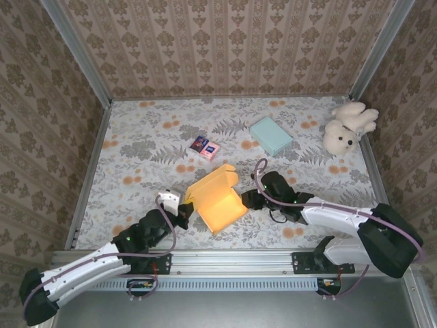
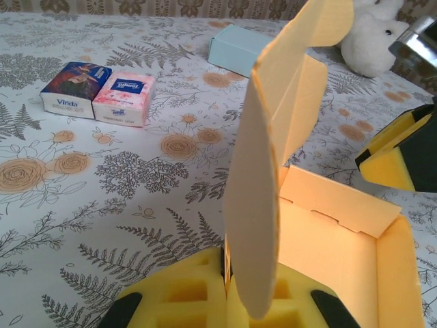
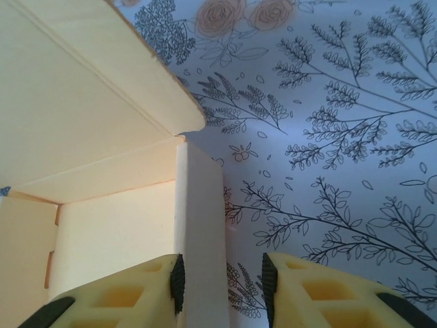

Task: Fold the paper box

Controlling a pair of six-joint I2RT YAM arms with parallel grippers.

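Yellow paper box [image 1: 218,205], flap upright — left claw [image 2: 229,273] pinches it; right claw [image 3: 222,280] astride wall, unclenched.

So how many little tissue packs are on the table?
2: a dark blue pack and a pink pack, side by side beyond the yellow paper box, left of the teal box.

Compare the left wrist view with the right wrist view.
Left wrist, not right: two tissue packs, a blue box, a plush toy, the left gripper pinching the paper box's upright flap. Right wrist, not left: the side wall standing between the open jaws of the right gripper. Both: the paper box and the floral table.
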